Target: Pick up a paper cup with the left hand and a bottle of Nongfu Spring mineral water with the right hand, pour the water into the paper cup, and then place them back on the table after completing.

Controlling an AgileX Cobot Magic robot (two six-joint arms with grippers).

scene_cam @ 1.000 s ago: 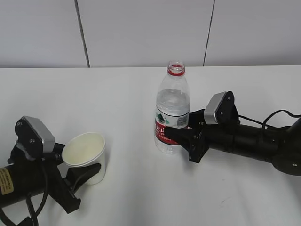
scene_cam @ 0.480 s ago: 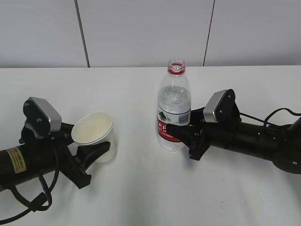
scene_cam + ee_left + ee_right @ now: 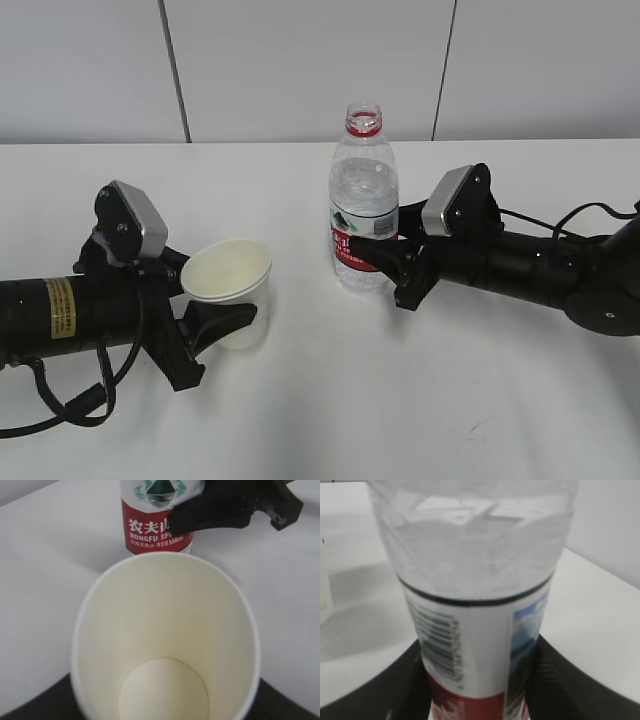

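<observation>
Here left pincer (image 3: 225, 320) clamps paper cup (image 3: 232, 290); right pincer (image 3: 385, 262) clamps bottle (image 3: 364, 200); table (image 3: 320, 420) between.

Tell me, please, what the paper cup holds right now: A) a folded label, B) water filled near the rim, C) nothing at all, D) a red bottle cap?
C: the left wrist view looks straight into the paper cup and shows only its bare, dry bottom.

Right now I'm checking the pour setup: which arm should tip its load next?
The right. The right hand grips the uncapped bottle upright around its label, with water inside. The left hand holds the empty paper cup just beside it, mouth up, ready to receive.
</observation>
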